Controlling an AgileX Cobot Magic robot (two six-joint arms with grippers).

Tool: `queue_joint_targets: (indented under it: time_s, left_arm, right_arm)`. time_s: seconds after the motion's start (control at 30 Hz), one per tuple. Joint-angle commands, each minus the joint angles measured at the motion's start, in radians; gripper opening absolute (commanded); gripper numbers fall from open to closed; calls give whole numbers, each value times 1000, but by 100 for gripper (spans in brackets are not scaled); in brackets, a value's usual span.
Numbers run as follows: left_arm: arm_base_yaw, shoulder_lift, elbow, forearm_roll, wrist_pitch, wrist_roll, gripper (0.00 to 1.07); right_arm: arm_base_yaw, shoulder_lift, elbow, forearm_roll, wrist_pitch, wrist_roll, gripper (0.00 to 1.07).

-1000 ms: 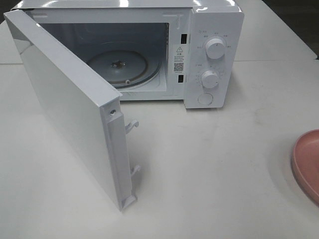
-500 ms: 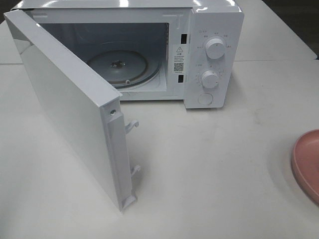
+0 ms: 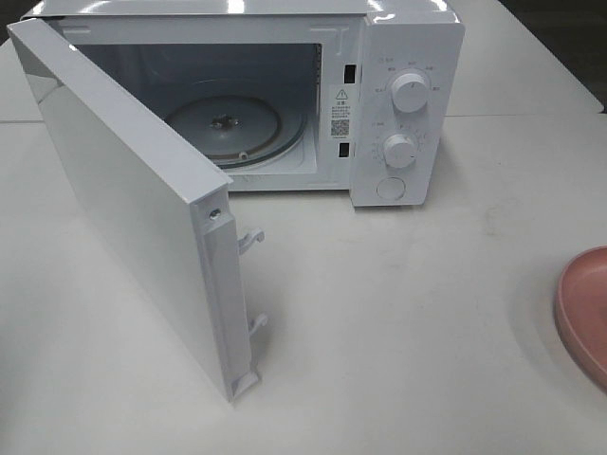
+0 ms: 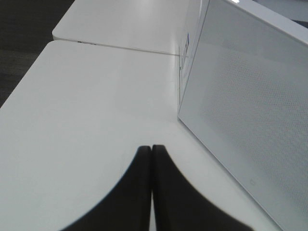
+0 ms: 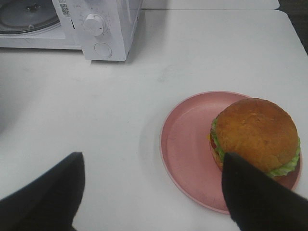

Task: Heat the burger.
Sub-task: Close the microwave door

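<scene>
The burger (image 5: 255,134), with a golden-brown bun and green lettuce, sits on the round pink plate (image 5: 187,144) in the right wrist view. My right gripper (image 5: 151,159) is open and empty. It hovers above the table just short of the plate, and one finger (image 5: 260,197) overlaps the burger's near edge in the picture. My left gripper (image 4: 152,149) is shut and empty, low over the table beside the outer face of the microwave door (image 4: 245,110). In the high view only the plate's edge (image 3: 583,308) shows; the burger and both grippers are out of that view.
The white microwave (image 3: 403,114) stands at the back of the table. Its door (image 3: 133,209) is swung wide open toward the front left. The glass turntable (image 3: 228,123) inside is bare. Two knobs and a button are on its right panel (image 5: 96,24).
</scene>
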Motion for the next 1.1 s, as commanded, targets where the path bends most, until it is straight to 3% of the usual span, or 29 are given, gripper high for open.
queue_joint_targets:
  time_s: [0.03, 0.3, 0.63, 0.7, 0.83, 0.97, 1.1]
  left_arm:
    - [4, 29, 28, -11, -124, 7, 0]
    - [4, 157, 105, -6, -429, 7, 0]
    - [-22, 335, 118, 61, -609, 0, 0]
    - [-86, 414, 118, 130, -719, 0, 0]
    - [-134, 475, 118, 150, -771, -10, 0]
    - [-213, 582, 118, 154, -849, -57, 0]
    - [-261, 641, 118, 160, -911, -57, 0]
  right_arm:
    - [-4, -26, 3, 1, -3, -9, 75]
    - [-4, -26, 3, 1, -3, -9, 75]
    - [-4, -26, 3, 1, -3, -9, 75]
    - [-4, -26, 3, 1, -3, -9, 75]
    - [-4, -26, 3, 1, -3, -9, 75]
    - [-4, -26, 3, 1, -3, -9, 75]
    - [-4, -26, 3, 1, -3, -9, 75]
